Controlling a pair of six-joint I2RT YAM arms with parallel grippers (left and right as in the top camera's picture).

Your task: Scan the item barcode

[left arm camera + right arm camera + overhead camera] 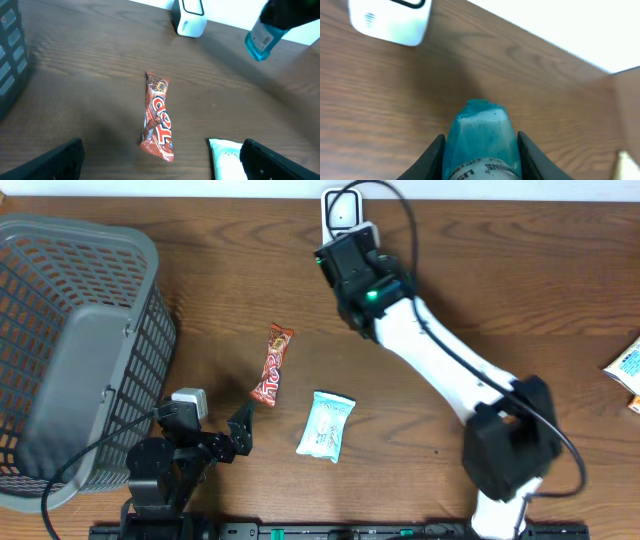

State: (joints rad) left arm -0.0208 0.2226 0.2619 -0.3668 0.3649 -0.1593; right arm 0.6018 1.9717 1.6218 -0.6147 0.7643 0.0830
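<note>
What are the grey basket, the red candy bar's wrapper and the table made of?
Grey basket: probably moulded plastic, matt; its walls are an even lattice. Red candy bar wrapper: thin glossy film, judging by crinkles and crimped ends. Table: wood or wood-look laminate; grain lines show, but which is unclear.

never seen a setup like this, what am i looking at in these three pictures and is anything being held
Two robot arms work at a wooden table. One picture looks down from above; the other two come from a camera on each wrist. The right gripper is shut on a teal bottle, near the white scanner. The left gripper is open and empty, near a red candy bar. A pale packet lies beside the bar, and a grey basket stands on the left arm's side.
</note>
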